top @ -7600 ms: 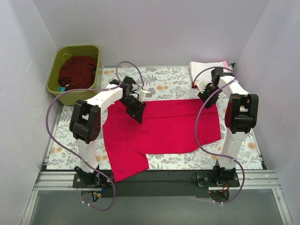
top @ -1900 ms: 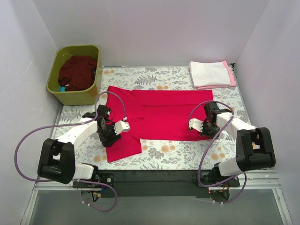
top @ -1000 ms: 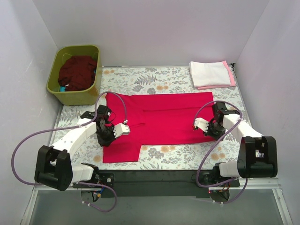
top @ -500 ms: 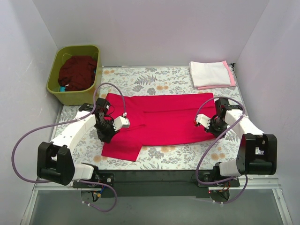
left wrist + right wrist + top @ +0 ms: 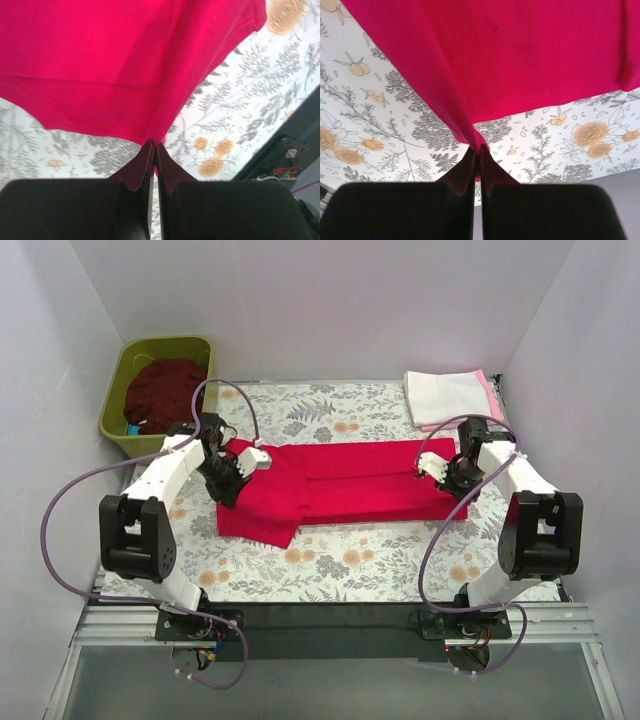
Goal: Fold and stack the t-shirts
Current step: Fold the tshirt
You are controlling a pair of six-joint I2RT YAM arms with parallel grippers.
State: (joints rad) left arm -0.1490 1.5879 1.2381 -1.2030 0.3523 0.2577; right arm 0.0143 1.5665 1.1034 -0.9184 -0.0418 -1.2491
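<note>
Left gripper [image 5: 154, 146] and right gripper [image 5: 476, 150] sit farther back than before, each clamped on near hem of crimson t-shirt [image 5: 340, 485]. Shirt lies mid floral table cloth [image 5: 350, 410], long axis left-right, spanning between grippers; far hem just beyond them.

Left arm [image 5: 172, 462]: smooth white shell links, with a chunky black joint housing [image 5: 135, 540] at about eight o'clock in the overhead view.
Right arm [image 5: 520, 472]: the same white links, its black housing [image 5: 540, 535] at about four o'clock.
Bases [image 5: 195, 625]: black mounts near six o'clock, with thin coloured wires bunched at their feet.
Cables [image 5: 44, 540]: mauve, one per arm, running from base to wrist.
Wrist blocks [image 5: 257, 457]: small white boxes beside black wrist parts.
Left gripper [image 5: 154, 146]: two dark matte fingers [image 5: 132, 172], tapering to thin tips.
Right gripper [image 5: 479, 149]: matching dark, tapering fingers [image 5: 462, 172].
</note>
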